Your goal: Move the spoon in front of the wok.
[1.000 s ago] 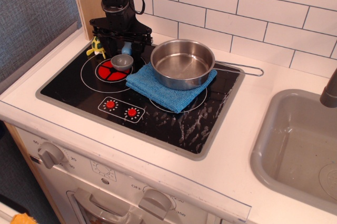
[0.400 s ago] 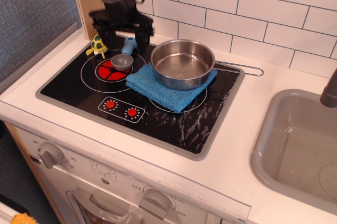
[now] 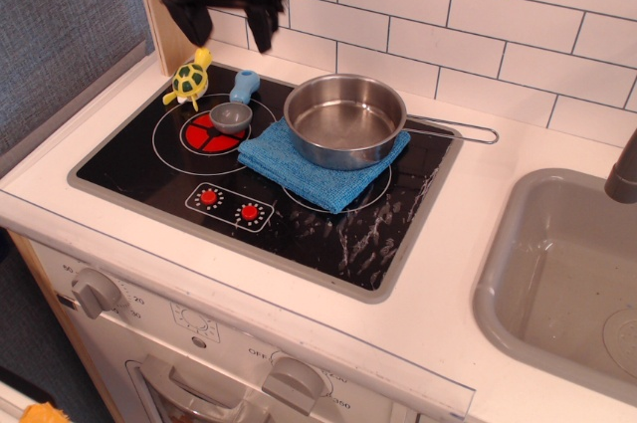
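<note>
The spoon (image 3: pixel 235 105), with a light-blue handle and a round grey bowl, lies on the black stovetop (image 3: pixel 149 159) over the red left burner, left of the wok. The wok (image 3: pixel 345 119), a shiny steel pan with a wire loop handle pointing right, sits on a blue cloth (image 3: pixel 299 166). My black gripper (image 3: pixel 229 20) hangs high above the back left of the stove, above and behind the spoon, open and empty, its fingers spread wide.
A yellow-green toy turtle (image 3: pixel 189 80) sits at the stove's back left corner. Two red dials (image 3: pixel 229 204) are printed at the stove front. A grey sink (image 3: pixel 557 274) lies to the right. White tiled wall behind.
My gripper has risen straight up from around the spoon's handle to well above the stove. The spoon stays on the left burner and its handle and the turtle are now uncovered.
</note>
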Controlling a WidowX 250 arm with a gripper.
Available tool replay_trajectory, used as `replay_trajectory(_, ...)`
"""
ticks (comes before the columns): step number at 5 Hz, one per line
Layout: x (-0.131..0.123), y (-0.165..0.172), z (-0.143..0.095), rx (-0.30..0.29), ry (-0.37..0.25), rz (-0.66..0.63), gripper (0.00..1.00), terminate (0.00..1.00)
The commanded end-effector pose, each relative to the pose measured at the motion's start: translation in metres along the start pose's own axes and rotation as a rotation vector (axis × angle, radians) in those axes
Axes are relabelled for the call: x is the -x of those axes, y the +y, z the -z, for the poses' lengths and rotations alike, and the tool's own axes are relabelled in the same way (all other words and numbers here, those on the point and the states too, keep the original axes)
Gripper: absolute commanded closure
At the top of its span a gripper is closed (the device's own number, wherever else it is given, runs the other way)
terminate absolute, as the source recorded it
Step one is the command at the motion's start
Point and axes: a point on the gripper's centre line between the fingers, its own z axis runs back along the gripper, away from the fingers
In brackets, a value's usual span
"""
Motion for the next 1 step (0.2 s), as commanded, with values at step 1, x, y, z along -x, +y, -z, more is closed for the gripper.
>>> replay_trajectory(1,-0.0081,-0.0111,-0.0165,-0.008,-0.051,0.007,0.00,1.00)
